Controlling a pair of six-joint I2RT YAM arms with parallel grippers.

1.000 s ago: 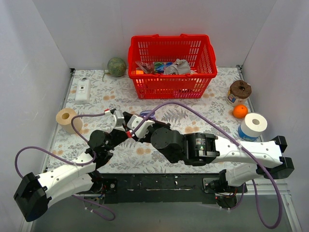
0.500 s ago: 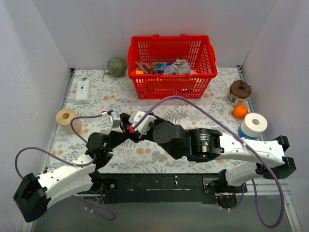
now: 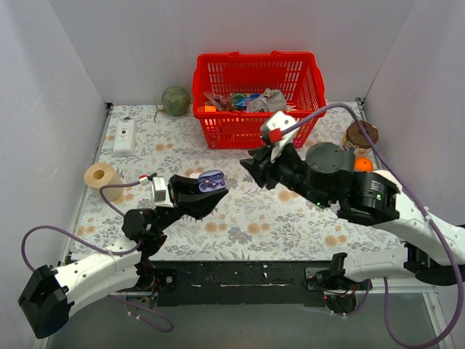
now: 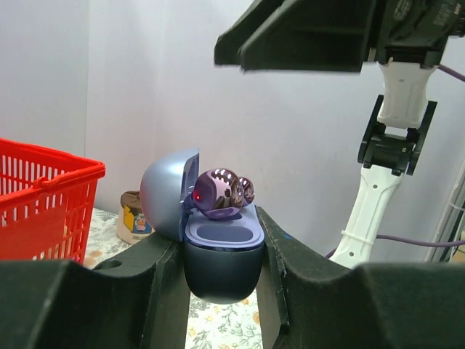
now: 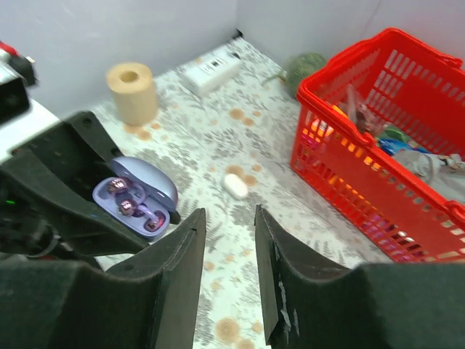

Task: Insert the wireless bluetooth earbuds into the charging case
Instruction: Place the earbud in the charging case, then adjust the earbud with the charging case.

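**Overhead view.** The left end effector [image 3: 207, 193] is clenched on the case [image 3: 211, 181], which it holds above the tabletop [image 3: 240, 218] with the lid open. The right end effector [image 3: 256, 169] is released, with its jaws apart and empty, and is raised well apart from the case.

**Left wrist view.** Both earbuds [image 4: 227, 191] sit in the case, standing proud of its rim. One shows a red light.

**Right wrist view.** A white pebble [image 5: 235, 186] lies between the case and the red basket [image 5: 378, 145]. The overhead view shows only part of it.

A paper roll [image 3: 100, 178] stands at the left.
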